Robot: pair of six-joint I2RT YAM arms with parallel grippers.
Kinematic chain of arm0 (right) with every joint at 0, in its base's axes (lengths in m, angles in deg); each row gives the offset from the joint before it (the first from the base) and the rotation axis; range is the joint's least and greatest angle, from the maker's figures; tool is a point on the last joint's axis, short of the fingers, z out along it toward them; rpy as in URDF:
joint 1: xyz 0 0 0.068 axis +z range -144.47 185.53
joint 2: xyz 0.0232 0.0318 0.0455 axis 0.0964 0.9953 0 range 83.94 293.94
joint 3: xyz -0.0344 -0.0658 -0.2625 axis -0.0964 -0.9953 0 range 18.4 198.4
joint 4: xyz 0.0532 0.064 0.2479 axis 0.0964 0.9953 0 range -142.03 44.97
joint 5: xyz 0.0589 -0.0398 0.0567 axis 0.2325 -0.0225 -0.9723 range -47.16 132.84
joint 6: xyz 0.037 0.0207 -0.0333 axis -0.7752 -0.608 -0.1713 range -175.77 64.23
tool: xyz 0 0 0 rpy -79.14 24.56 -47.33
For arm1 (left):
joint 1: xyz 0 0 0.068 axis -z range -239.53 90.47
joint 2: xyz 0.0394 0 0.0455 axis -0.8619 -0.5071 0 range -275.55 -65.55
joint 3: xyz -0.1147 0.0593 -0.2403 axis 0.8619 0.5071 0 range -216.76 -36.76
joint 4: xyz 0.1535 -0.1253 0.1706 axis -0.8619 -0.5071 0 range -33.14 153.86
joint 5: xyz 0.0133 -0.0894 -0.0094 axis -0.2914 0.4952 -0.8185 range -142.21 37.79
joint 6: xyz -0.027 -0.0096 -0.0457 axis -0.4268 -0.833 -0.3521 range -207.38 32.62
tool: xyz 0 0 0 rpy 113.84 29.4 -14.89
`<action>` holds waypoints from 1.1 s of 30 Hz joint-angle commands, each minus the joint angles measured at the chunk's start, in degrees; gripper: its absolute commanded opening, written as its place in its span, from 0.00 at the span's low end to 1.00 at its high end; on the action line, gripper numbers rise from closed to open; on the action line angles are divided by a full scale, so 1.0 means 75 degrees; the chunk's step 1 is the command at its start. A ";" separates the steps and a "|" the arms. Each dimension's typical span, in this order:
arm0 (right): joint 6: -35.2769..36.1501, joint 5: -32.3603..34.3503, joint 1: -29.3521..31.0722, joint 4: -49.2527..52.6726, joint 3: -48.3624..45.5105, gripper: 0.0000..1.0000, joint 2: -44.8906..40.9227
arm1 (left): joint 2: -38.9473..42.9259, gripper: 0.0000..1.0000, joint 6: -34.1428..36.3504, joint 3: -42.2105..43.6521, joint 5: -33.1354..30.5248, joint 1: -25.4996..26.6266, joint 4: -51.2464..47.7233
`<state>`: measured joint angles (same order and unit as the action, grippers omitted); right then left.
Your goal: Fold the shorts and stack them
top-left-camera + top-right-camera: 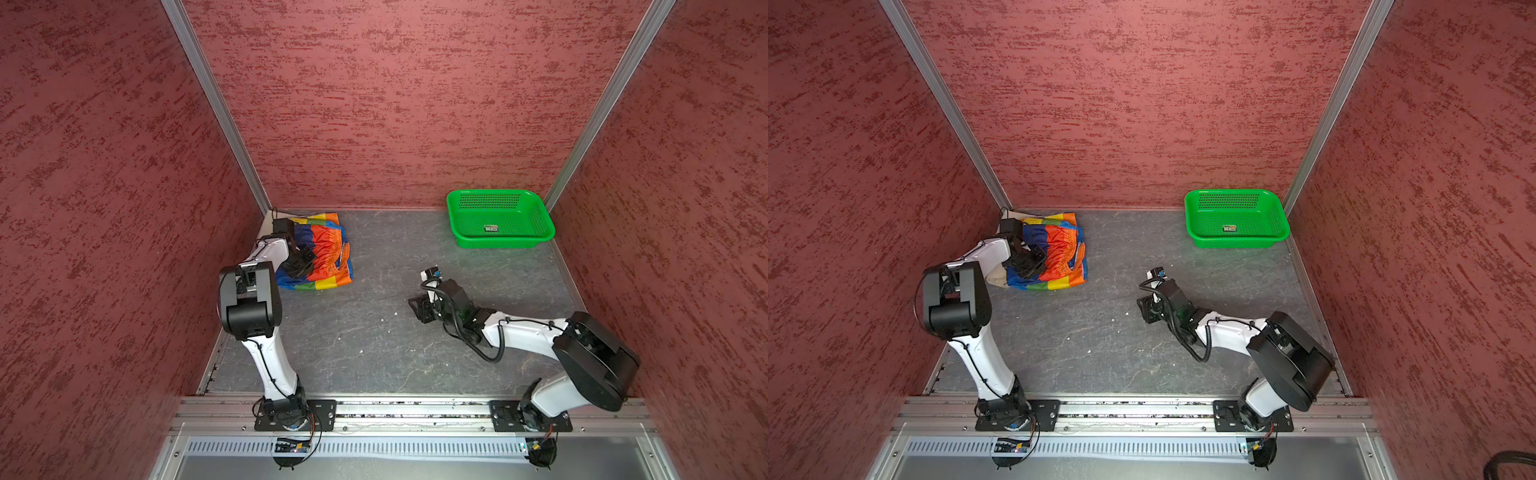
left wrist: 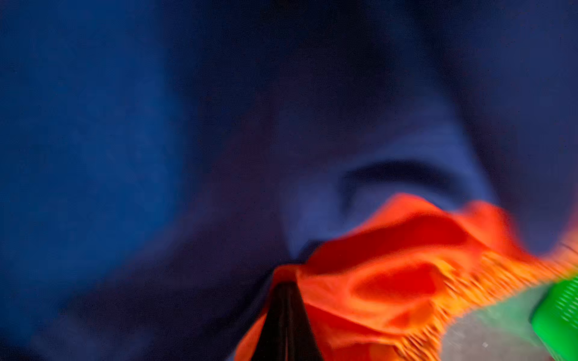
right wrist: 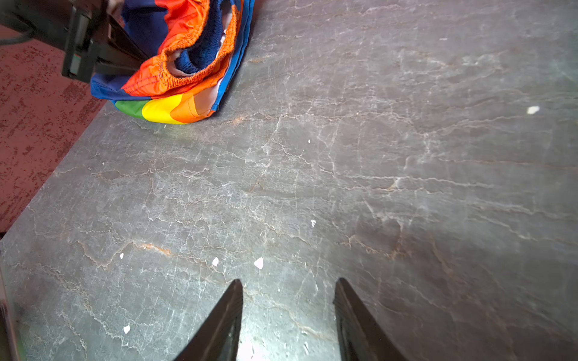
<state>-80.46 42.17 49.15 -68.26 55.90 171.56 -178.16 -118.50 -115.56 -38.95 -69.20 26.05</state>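
Altogether one rainbow-striped shorts [image 1: 328, 253], one beige shorts [image 1: 995, 279], one green basket [image 1: 498, 242]

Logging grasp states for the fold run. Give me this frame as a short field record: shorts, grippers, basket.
rainbow shorts: bunched, far-left corner of table
beige shorts: mostly hidden, seemingly under rainbow shorts, only an edge shows
left gripper: shut on rainbow shorts, orange fabric at its tips
right gripper: open, empty, over bare table
basket: far right, no shorts inside
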 commanded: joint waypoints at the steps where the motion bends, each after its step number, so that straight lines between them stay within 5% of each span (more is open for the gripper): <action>1: -0.0162 0.0045 -0.0073 0.0122 0.0204 0.48 0.0102 | -0.0101 0.06 -0.0116 0.0122 -0.0104 -0.0034 0.0234; 5: -0.0172 0.0082 -0.0073 0.0135 0.0221 0.48 -0.0027 | 0.0041 0.06 -0.0052 0.0185 0.0040 -0.0082 0.0177; 7: -0.0022 0.0225 -0.0097 0.0219 0.0246 0.49 -0.0259 | 0.0387 0.14 0.0051 0.0165 0.0063 -0.0047 0.0081; 9: 0.0217 0.0474 -0.0130 0.0448 0.0353 0.55 -0.0532 | 0.0877 0.40 0.0083 0.0139 0.0046 0.0011 -0.0023; 12: 0.0628 0.0860 -0.0306 0.0911 0.0611 0.69 -0.1182 | 0.1861 0.97 0.0070 0.0161 -0.0162 0.0153 0.0024; 14: 0.0809 0.1205 -0.0534 0.1472 0.0933 0.99 -0.1463 | 0.2542 1.00 0.0185 0.0154 -0.0643 0.0336 0.0076; 19: 0.1170 0.1650 -0.1212 0.1940 0.1175 0.99 -0.2107 | 0.3920 1.00 0.0614 0.0453 -0.1673 0.0830 0.0616; 26: 0.1029 0.2167 -0.2391 0.2112 0.0932 0.99 -0.2983 | 0.6139 1.00 0.0784 0.2451 -0.2650 0.1265 0.3081; 31: 0.1365 0.4576 -0.2612 0.1497 0.0135 0.99 -0.3606 | 0.7316 1.00 0.0768 0.3989 -0.3760 0.1406 0.4732; 33: 0.1739 0.4753 -0.2774 0.1158 -0.0175 0.99 -0.3828 | 0.7433 1.00 0.0490 0.4395 -0.4386 0.1408 0.5065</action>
<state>-71.00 68.44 29.39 -56.04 56.99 144.65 -123.41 -113.93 -85.47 -63.89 -58.93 55.10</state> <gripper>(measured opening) 0.989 0.995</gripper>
